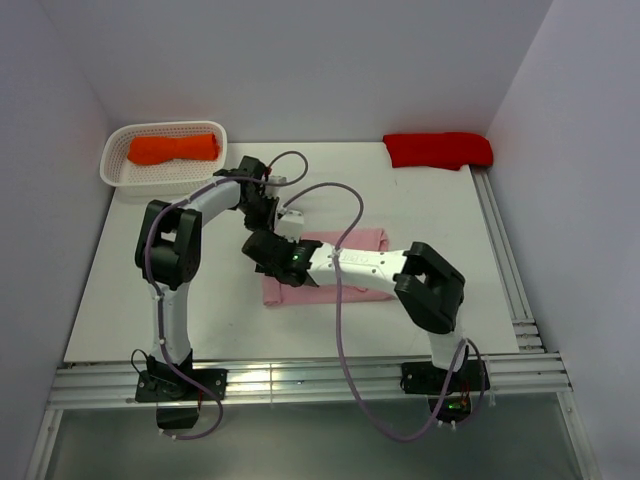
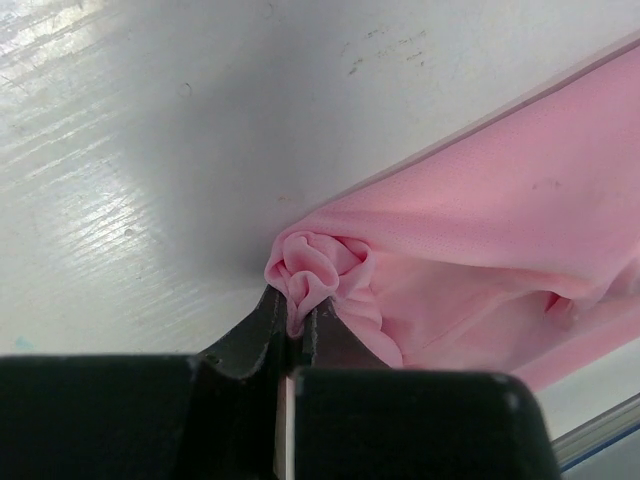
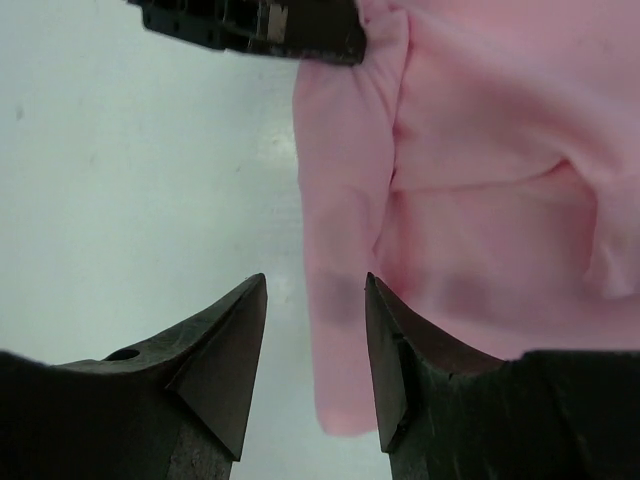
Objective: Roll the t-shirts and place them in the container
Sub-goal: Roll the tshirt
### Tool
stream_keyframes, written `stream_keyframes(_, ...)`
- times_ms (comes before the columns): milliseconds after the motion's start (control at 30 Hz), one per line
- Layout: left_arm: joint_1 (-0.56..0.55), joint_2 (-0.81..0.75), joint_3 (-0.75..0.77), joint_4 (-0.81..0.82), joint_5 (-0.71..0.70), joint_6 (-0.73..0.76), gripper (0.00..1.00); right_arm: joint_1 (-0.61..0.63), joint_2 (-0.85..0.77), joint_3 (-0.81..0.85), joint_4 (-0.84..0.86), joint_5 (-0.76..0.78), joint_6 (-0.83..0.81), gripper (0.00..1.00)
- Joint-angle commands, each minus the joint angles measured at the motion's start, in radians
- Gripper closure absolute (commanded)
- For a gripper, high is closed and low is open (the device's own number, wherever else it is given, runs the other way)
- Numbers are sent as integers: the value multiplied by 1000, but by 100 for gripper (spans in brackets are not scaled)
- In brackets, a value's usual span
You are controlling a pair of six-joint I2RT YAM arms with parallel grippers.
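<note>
One thin pinch: left gripper (image 2: 297, 310) clenched on bunched corner of folded light pink cloth t-shirt (image 2: 480, 230), centre of top view. Near it, right gripper (image 3: 315, 280) released, jaws apart over shirt edge. Risk: corner slips free under pull; one-sided grip skews roll on white worktop (image 1: 450, 230).

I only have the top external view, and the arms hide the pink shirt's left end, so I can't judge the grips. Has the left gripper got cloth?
Observer: Yes. Its wrist view shows the left gripper shut on a bunched fold at the edge of the pink t-shirt.
Operator: And the other arm?
Observer: The right gripper is open and holds nothing; the shirt's edge lies under the gap between its fingers.
Operator: Are both on the same edge?
Observer: Yes; the right wrist view shows the left gripper farther along that edge.
</note>
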Motion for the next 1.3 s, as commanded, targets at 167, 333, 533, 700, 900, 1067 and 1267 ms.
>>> stream_keyframes(167,-2,61,41,-48,-115,45,100,-4,155,172,-139,176,-156,49)
stream_keyframes(333,-5,72,55,-57,-120,47,100,9,178,237,-160,221,-183,49)
stream_keyframes(533,-7,87,78,-74,-125,48,100,34,247,346,-211,244,-223,50)
stream_keyframes(700,-10,95,92,-86,-128,50,100,42,297,417,-243,253,-243,50)
stream_keyframes(900,-14,96,98,-94,-131,48,100,43,382,526,-326,274,-254,49)
stream_keyframes(1067,-16,98,107,-102,-134,50,100,49,438,575,-381,274,-243,49)
stream_keyframes(1267,-16,104,119,-113,-139,54,100,62,490,616,-508,276,-180,51)
